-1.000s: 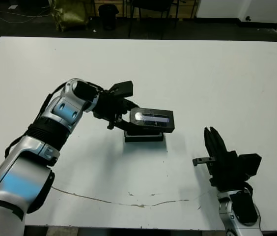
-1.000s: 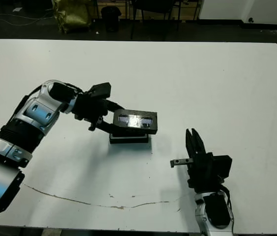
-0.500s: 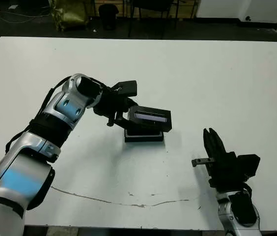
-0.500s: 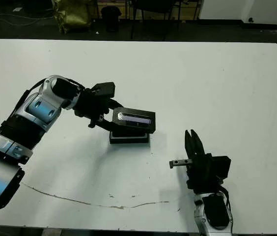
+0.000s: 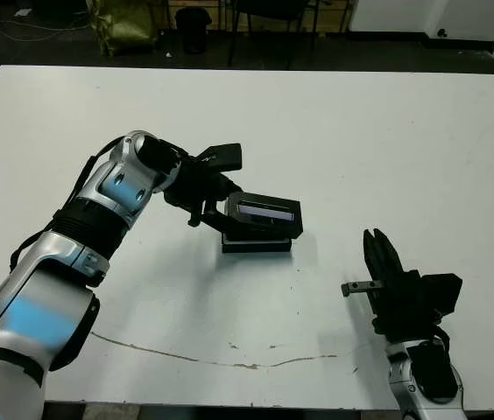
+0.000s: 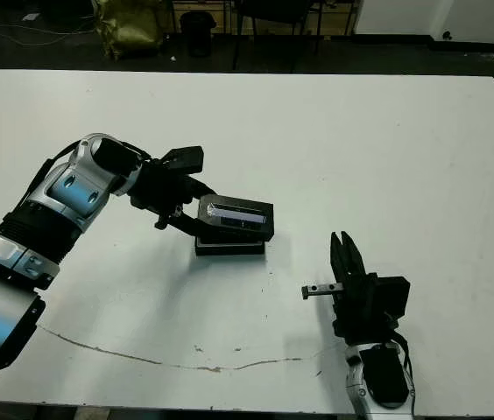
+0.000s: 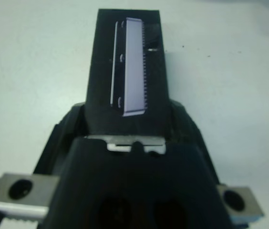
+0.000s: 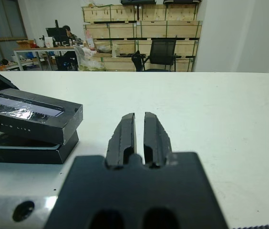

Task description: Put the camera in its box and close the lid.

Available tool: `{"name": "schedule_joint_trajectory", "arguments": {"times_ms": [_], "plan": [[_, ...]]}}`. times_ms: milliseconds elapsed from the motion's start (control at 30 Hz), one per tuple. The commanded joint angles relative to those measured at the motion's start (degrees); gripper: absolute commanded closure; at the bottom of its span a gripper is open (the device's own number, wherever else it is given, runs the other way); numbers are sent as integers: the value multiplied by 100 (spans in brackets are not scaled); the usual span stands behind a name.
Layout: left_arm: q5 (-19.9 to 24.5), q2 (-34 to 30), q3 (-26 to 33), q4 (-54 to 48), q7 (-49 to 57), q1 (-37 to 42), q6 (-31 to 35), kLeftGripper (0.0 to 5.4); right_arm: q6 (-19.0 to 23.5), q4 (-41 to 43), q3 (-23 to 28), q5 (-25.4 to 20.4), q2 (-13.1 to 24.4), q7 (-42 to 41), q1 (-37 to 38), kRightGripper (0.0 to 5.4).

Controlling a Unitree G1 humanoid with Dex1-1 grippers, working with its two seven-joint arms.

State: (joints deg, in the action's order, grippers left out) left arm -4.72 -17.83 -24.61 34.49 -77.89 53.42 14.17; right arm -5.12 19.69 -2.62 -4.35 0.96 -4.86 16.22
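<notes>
My left gripper (image 5: 223, 208) is shut on one short end of the lid (image 5: 263, 214), a flat black cover with a pale strip. The lid (image 7: 127, 81) hangs slightly tilted just above the box (image 5: 256, 244), which sits on the white table at centre. In the right wrist view the lid (image 8: 29, 117) covers most of the box (image 8: 27, 150), with its held end higher. The camera is hidden. At the front right, my right gripper (image 5: 375, 238) stands with its two fingers pressed together and nothing between them, well away from the box.
A thin dark crack (image 5: 229, 354) runs across the table near its front edge. Beyond the far edge are a dark floor, a chair (image 8: 163, 52) and wooden shelves (image 8: 139, 28). A person (image 8: 67, 31) sits far back at a desk.
The left gripper has brought the lid a little lower and left, flatter over the box. The right arm has stayed still.
</notes>
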Motion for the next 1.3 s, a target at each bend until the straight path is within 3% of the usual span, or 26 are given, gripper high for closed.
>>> {"name": "schedule_joint_trajectory", "arguments": {"times_ms": [33,633,1300], "plan": [[-47,-24,-41,46,4,13,-1,297,-83,-164,27,-84,19,-85,19,540],[-138,18,-207,-2,118,-53,-50,297,-111,-159,41,-21,22,-74,51,540],[-129,124,-290,-15,-10,-64,79,297,167,15,-1,49,-8,43,78,540]]}}
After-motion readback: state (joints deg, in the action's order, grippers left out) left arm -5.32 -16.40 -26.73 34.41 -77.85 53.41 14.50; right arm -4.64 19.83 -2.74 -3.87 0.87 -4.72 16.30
